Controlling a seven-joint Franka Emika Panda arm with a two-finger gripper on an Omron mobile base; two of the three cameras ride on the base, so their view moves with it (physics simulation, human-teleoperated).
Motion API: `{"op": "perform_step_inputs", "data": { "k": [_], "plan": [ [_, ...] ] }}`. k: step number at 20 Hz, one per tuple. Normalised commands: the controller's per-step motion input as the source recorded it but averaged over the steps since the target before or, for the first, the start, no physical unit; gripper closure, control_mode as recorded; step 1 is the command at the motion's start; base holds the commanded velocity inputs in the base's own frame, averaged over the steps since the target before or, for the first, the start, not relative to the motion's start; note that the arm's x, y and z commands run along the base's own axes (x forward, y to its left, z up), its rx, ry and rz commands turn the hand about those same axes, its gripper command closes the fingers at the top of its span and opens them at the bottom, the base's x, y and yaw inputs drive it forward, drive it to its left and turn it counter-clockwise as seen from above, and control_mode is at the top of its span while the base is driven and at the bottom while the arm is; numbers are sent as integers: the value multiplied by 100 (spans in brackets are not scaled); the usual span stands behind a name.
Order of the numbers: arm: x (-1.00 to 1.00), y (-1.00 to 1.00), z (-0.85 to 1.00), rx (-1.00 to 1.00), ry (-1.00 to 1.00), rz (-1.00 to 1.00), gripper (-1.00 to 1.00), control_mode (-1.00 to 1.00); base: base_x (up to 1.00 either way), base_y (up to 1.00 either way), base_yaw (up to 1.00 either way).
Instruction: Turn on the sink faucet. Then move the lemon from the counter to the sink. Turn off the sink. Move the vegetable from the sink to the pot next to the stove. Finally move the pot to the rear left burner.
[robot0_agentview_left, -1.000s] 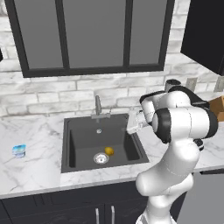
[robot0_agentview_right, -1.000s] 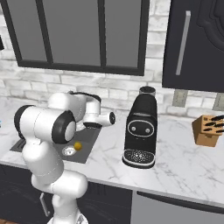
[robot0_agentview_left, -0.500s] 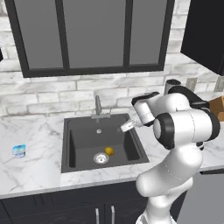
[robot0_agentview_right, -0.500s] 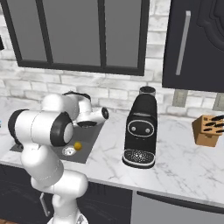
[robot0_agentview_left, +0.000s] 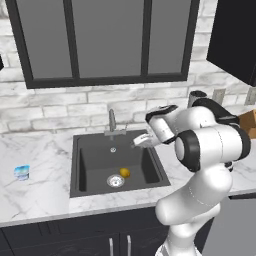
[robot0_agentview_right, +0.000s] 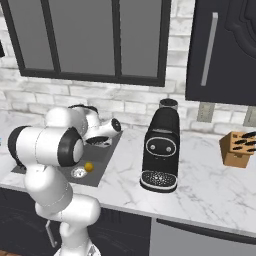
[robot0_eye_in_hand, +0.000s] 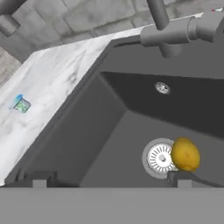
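Note:
The lemon (robot0_agentview_left: 125, 172) lies on the floor of the dark sink (robot0_agentview_left: 80, 170), touching the right side of the silver drain ring (robot0_agentview_left: 115, 180). It is the round yellow lemon (robot0_eye_in_hand: 185, 154) low on the right in the hand view, and the lemon (robot0_agentview_right: 89, 166) shows again from the right base. The grey faucet (robot0_agentview_left: 112, 122) stands behind the basin, its spout (robot0_eye_in_hand: 168, 30) reaching over the back wall. My gripper (robot0_agentview_left: 136, 143) hangs open and holding nothing over the sink's rear right corner, just right of the faucet. Its fingertips (robot0_eye_in_hand: 181, 177) frame the basin.
A small blue-and-white cup (robot0_agentview_left: 22, 172) sits on the white marble counter (robot0_agentview_left: 35, 200) left of the sink. Right of the sink stand a black coffee machine (robot0_agentview_right: 161, 152) and, further right, a wooden knife block (robot0_agentview_right: 239, 149). Dark cabinets hang above.
The arm has swung left, carrying the open gripper slightly farther over the basin's rear right corner. The lemon has stayed put.

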Motion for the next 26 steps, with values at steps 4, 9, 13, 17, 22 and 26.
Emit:
{"op": "perform_step_inputs", "data": {
  "k": [4, 9, 13, 17, 22, 26],
  "plan": [
    [-1, 25, -36, -10, 19, -28, -100, -100, 0, 0, 0],
    [0, 42, -25, -23, 5, -24, -100, -100, 0, 0, 0],
    [6, 38, -14, -29, 4, -16, -100, -100, 0, 0, 0],
    [0, 3, -36, -15, 2, -10, -100, -100, 0, 0, 0],
    [5, 3, -15, -8, 24, -6, -100, -100, 0, 0, 0],
    [10, 1, -2, -8, 37, -6, -100, -100, 0, 0, 0]
  ]
}}
